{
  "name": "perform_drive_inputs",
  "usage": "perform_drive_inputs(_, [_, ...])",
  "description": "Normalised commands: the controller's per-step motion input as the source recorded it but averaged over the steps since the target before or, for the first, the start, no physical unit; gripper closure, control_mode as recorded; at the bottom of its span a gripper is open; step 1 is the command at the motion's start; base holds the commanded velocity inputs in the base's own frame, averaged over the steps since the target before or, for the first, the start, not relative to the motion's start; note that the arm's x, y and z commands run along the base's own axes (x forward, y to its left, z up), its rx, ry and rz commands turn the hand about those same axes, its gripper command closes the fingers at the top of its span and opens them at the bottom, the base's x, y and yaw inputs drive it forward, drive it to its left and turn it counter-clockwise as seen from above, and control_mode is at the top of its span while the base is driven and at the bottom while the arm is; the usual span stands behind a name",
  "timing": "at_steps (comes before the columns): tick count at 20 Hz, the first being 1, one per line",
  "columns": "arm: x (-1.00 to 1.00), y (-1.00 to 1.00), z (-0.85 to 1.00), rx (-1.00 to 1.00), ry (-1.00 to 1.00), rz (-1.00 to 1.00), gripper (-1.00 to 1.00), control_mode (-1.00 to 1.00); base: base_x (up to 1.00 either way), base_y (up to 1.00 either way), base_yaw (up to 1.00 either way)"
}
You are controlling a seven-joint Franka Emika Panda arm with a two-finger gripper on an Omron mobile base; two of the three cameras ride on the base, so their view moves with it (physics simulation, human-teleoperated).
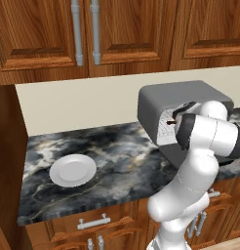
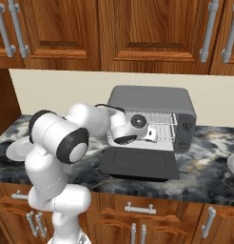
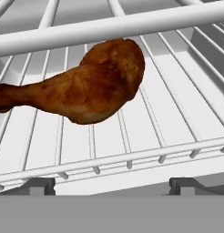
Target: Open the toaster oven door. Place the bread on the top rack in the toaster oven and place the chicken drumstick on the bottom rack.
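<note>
Gripper (image 3: 112,184): fingers spread, holding nothing | dark reddish-brown roasted chicken drumstick (image 3: 86,93): lying on silver wire bottom rack (image 3: 145,157) | risk: you withdraw carelessly, a finger catches the wires (upper bar is close).

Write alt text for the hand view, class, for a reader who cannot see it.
A brown roasted chicken drumstick lies on a silver wire rack inside the toaster oven, its thick end to the right and its thin bone end pointing left. A second wire rack's front bar crosses above it. The robot hand's two dark fingertips stand apart at the bottom, touching nothing.
</note>
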Motion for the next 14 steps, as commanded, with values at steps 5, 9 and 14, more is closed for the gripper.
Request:
perform_drive_inputs(5, [-0.16, -0.02, 0.1, 0.03, 0.0, -0.01, -1.0, -1.0, 0.0, 0.0, 0.0])
perform_drive_inputs(9, [-0.48, -0.15, 0.24, 0.01, 0.0, 0.0, -1.0, -1.0, 0.0, 0.0, 0.0])
perform_drive_inputs(14, [-0.35, -0.13, 0.41, 0.02, -0.03, 0.0, -1.0, -1.0, 0.0, 0.0, 0.0])
